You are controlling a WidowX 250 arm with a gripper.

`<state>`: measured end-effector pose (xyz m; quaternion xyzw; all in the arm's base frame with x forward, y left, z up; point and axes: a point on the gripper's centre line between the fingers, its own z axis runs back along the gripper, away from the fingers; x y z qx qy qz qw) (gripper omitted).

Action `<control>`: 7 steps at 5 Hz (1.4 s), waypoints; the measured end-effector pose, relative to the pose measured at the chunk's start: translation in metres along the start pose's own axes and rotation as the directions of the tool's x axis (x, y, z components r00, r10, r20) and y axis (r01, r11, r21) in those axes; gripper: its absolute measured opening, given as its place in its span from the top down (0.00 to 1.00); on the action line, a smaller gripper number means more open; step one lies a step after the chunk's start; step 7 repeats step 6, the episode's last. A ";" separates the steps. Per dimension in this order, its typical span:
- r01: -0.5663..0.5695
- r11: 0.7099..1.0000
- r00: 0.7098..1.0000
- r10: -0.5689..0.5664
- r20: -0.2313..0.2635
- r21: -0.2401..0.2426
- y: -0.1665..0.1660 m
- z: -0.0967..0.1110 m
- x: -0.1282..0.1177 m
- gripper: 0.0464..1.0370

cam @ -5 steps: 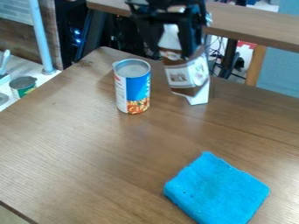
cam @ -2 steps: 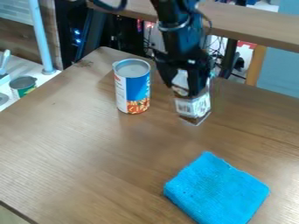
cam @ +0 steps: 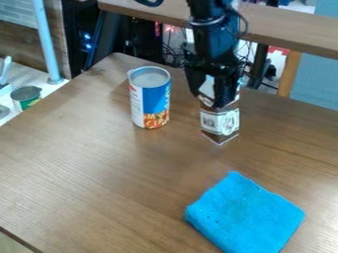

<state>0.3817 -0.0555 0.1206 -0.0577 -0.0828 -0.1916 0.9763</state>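
black gripper (cam: 214, 99) clamped on a brown-and-white package (cam: 220, 121)
blue-labelled can (cam: 150, 97) beside it, blue cloth (cam: 245, 213) nearer the camera than the hand.

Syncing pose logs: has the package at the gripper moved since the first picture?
Yes, down the view, toward the blue cloth: the package had its lowest corner above the level of the can's base; now it's below it.

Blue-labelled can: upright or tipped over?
Upright. The can rests on its base on the wooden table, with its round top rim facing up and its label side standing vertical.
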 end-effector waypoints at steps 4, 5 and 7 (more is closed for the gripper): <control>0.148 0.984 0.989 -0.150 0.005 0.101 0.013 -0.024 -0.016 0.18; 0.118 0.988 0.992 -0.121 0.021 0.099 0.013 -0.022 -0.016 0.02; 0.086 0.992 0.990 -0.095 0.106 0.093 0.008 0.012 -0.014 0.03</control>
